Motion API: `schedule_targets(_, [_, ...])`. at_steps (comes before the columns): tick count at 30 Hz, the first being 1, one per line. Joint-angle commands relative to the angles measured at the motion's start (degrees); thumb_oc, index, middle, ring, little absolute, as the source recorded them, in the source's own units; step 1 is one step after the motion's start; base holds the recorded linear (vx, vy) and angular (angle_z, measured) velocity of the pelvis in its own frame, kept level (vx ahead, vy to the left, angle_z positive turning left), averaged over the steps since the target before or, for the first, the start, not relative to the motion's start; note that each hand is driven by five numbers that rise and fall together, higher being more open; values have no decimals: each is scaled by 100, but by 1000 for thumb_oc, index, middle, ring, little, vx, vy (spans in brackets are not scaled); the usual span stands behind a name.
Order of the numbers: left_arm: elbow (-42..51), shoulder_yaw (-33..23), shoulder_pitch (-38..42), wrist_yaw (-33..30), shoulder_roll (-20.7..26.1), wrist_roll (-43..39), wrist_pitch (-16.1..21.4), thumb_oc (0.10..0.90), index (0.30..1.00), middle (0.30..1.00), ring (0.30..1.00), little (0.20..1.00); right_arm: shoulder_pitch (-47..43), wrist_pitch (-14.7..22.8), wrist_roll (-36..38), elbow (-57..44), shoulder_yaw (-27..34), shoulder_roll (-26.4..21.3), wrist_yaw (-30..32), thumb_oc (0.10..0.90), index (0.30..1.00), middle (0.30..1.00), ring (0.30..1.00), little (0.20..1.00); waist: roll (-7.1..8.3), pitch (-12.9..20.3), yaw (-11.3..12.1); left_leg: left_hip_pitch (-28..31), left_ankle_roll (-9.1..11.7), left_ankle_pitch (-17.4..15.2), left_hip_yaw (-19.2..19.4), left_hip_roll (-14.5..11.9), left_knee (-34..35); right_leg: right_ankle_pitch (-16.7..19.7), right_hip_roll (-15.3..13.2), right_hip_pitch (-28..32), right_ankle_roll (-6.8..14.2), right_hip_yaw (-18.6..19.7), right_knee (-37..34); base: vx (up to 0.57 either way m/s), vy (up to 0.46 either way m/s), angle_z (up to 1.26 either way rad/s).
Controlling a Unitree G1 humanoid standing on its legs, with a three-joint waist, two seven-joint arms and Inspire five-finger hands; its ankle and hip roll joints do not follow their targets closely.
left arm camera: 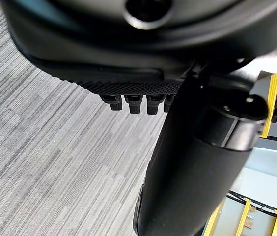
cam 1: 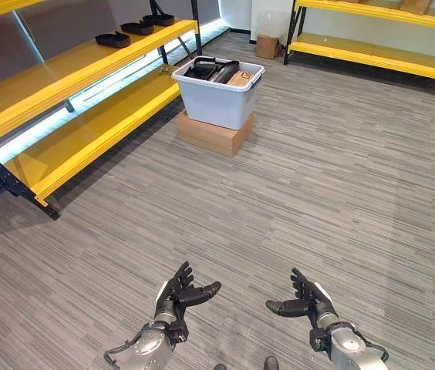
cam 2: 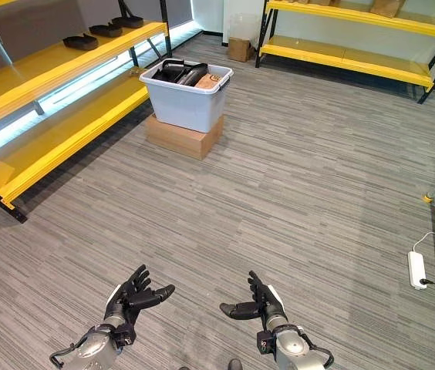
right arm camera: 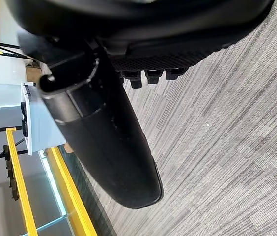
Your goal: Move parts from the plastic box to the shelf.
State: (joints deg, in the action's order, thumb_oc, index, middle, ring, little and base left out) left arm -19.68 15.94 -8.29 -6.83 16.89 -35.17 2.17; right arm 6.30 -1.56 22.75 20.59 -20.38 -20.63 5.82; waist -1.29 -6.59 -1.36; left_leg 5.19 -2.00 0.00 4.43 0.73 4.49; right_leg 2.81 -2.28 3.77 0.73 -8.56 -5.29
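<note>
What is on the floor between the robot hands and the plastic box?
Nothing: in the left eye view, bare grey carpet runs from the left robot hand and right robot hand up to the plastic box, which sits on a cardboard box.

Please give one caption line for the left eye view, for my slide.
Both hands, left and right, open and empty, far from the plastic box on its cardboard box beside the yellow shelf.

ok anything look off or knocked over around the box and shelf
Nothing stands out. The plastic box sits upright on a cardboard box beside the yellow shelf, with dark parts inside it and three more parts lined up on the shelf. Both the left hand and right hand are open and empty.
</note>
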Motion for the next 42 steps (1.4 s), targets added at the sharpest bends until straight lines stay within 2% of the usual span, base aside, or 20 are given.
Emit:
schedule_targets(1, [94,-177,450,126,119,181,461,900,1000,1000,1000,1000,-355,493,133,-336,-7,-52,-15,900,1000,1000,1000,1000,211,298,39,-37,529,43,52,-747,51,-262,-624,204,624,250,29,0,0,0])
schedule_targets(36, [118,-224,515,81,191,331,486,900,1000,1000,1000,1000,-493,514,153,-373,20,-129,-24,900,1000,1000,1000,1000,238,218,67,20,545,31,2,-818,49,-396,-566,275,575,192,96,10,-2,0])
schedule_targets(38, [122,-221,550,85,223,349,501,900,1000,1000,1000,1000,-523,519,170,-364,18,-130,-23,900,1000,1000,1000,1000,266,173,95,-56,534,-36,-16,-828,-140,-441,-581,252,559,204,194,0,0,0])
schedule_targets(42, [214,-204,634,75,274,276,536,900,1000,1000,1000,1000,-663,585,95,-416,39,-213,18,900,1000,1000,1000,1000,333,-14,180,-638,487,-391,-148,-771,-1137,-582,-670,58,495,232,588,-5,8,1])
